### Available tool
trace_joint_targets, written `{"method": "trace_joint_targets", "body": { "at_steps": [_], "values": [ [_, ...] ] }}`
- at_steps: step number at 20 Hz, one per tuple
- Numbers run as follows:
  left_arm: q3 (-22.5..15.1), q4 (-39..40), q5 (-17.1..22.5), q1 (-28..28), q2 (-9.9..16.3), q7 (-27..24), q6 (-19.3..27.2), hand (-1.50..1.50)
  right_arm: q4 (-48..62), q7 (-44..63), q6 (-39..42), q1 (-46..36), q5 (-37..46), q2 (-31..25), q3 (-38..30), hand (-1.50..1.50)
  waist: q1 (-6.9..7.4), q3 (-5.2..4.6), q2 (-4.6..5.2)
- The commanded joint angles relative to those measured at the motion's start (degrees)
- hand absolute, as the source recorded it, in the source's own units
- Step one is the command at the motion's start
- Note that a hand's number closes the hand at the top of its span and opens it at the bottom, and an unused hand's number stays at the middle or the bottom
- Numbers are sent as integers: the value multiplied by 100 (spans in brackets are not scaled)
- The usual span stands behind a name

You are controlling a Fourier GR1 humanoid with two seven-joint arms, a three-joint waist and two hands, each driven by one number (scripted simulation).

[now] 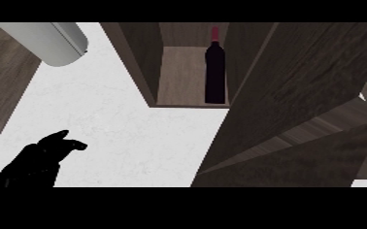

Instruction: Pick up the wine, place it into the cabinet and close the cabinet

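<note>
The wine bottle (214, 73) is dark with a red cap and stands inside the wooden cabinet (183, 77), against the right side of its shelf. No hand touches it. The cabinet door (294, 106) is a large dark wood panel that stands open and fills the right of the head view. My left hand (39, 160) shows at the lower left over the white counter, relaxed and holding nothing, well away from the cabinet. My right hand does not show.
A pale grey rounded object (54, 41) sits at the top left. The white counter (122, 126) stretches between my left hand and the cabinet front. A dark wood strip (13, 77) runs along the left edge.
</note>
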Motion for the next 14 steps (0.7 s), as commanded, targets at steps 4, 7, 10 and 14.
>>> {"method": "trace_joint_targets", "body": {
  "at_steps": [4,7,10,14],
  "values": [
    [939,81,644,983,769,-335,-937,-150,-119,697,-1147,-759,902,88,1615,150,49,-10,-32],
    [997,297,609,1208,874,-410,-1125,-150,555,330,-1840,-1370,1132,86,2021,150,154,-20,-43],
    [1365,503,906,1260,1070,-371,-1548,-150,827,128,-2475,-1703,1369,80,2369,150,108,-19,-39],
    [1588,666,823,1681,1311,-625,-2034,-150,926,107,-3129,-2345,1461,61,1937,150,197,-21,-40]
  ]
}}
